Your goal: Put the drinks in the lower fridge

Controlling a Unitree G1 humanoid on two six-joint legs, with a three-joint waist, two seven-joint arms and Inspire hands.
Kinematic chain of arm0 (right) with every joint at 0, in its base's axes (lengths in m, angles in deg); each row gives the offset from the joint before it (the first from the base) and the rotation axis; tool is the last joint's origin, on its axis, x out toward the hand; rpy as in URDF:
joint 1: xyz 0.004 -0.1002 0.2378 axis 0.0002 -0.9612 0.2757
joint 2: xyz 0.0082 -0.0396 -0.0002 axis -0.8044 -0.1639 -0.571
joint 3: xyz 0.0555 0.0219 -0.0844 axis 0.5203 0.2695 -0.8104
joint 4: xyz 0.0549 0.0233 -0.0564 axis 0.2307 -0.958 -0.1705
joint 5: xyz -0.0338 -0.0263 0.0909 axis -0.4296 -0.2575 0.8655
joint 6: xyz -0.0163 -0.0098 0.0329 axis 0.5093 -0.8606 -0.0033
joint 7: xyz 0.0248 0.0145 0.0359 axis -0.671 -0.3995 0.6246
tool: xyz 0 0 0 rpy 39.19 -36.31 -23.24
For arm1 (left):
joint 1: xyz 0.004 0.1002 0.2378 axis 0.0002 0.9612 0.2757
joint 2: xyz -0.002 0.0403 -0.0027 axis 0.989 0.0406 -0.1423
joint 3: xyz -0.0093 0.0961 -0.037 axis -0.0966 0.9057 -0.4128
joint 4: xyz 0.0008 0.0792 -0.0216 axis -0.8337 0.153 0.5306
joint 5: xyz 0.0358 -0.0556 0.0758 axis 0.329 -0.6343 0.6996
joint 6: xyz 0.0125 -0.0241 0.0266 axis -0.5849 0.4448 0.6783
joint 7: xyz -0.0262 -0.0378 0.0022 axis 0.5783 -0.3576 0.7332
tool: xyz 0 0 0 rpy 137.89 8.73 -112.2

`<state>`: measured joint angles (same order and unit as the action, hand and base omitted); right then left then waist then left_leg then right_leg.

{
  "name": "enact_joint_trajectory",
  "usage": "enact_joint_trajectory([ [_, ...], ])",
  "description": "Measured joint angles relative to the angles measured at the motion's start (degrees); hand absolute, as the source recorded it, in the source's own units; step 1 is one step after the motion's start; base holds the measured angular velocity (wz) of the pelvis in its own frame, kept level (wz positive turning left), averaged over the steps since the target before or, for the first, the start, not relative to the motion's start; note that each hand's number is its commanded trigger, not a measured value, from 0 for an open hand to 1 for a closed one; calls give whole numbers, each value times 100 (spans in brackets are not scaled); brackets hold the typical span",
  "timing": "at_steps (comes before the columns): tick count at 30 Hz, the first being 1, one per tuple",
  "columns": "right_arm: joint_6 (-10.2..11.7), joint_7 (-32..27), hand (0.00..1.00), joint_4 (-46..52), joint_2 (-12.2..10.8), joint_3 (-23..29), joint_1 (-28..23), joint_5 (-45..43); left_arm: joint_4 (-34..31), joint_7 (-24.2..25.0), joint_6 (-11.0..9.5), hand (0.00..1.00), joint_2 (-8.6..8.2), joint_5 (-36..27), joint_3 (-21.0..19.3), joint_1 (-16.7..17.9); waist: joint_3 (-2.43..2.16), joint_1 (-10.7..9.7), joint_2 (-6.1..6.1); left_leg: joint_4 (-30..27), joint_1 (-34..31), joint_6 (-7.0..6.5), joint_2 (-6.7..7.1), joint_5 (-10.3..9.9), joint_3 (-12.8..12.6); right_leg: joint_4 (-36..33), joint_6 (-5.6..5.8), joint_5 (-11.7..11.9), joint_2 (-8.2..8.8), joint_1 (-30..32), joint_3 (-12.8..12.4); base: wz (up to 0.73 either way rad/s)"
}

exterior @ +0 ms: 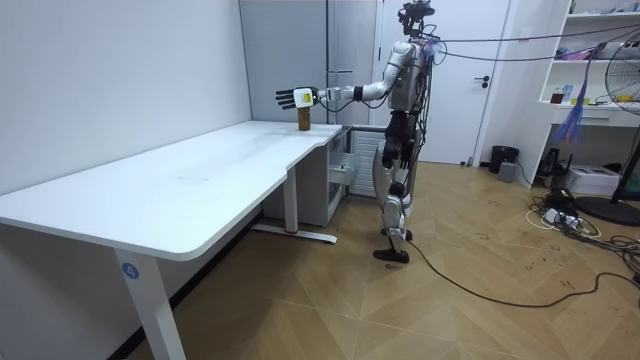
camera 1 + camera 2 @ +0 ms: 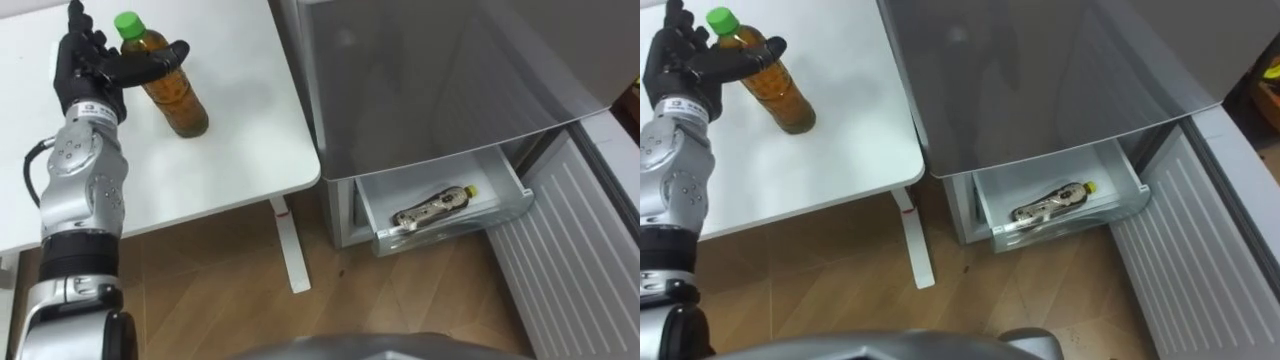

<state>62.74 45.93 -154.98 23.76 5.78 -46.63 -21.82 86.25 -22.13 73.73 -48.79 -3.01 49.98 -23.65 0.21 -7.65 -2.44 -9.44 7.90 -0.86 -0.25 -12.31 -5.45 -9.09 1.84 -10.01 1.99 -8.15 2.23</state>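
Observation:
A bottle of amber tea with a green cap (image 2: 176,96) stands upright on the white table (image 2: 225,165), near its right edge. My left hand (image 2: 85,70) is raised just left of the bottle, open, with straight fingers pointing up. Its thumb reaches across the front of the bottle's neck. The grey fridge (image 2: 450,70) stands to the right of the table. Its lower drawer (image 2: 452,230) is pulled out, and a second bottle with a yellow cap (image 2: 433,207) lies flat inside. In the room view I stand at the table's far end with my left hand (image 1: 290,98) stretched out over the tea bottle (image 1: 304,122).
A white ribbed fridge door panel (image 2: 570,250) hangs open at the lower right, beside the drawer. The table's white leg and foot (image 2: 290,245) stand on the wooden floor between me and the fridge. Shelves and a fan fill the room view's right.

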Motion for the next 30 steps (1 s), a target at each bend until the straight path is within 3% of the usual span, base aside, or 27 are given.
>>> enact_joint_trajectory([
  [8,-168,152,0,0,0,12,-11,-444,50,87,142,0,25,-8,-1,-6,19,-4,30,2,-34,0,-3,-1,-13,-64,0,0,-10,79,-66,-1],
  [22,-405,236,0,18,0,36,-4,-604,160,318,354,0,32,-130,2,-20,1,-13,-26,-11,-35,0,-2,-2,-5,-72,0,0,-12,82,-62,0],
  [23,-411,251,0,21,2,36,-4,-610,160,330,354,7,34,-137,2,-20,6,-13,-36,-13,-37,0,-2,-2,-6,-75,-1,1,-12,87,-63,0],
  [24,-415,280,0,31,3,42,-6,-617,161,342,358,24,37,-141,2,-20,11,-12,-49,-12,-41,0,-2,-2,-6,-75,-2,1,-12,92,-66,0],
  [25,-416,285,0,39,3,42,-6,-626,161,345,362,71,38,-142,1,-20,13,-12,-54,-12,-42,0,-2,-2,-6,-75,-2,1,-12,94,-66,0],
  [26,-423,288,0,91,3,43,-10,-635,161,350,384,100,38,-142,1,-20,13,-12,-69,-12,-44,0,-2,-2,-6,-75,-2,1,-12,97,-67,0],
  [30,-503,284,0,190,3,44,-42,-710,221,355,470,100,41,-133,3,-67,11,-23,-93,-12,-43,0,-2,-2,-6,-75,-3,2,-14,100,-76,0],
])
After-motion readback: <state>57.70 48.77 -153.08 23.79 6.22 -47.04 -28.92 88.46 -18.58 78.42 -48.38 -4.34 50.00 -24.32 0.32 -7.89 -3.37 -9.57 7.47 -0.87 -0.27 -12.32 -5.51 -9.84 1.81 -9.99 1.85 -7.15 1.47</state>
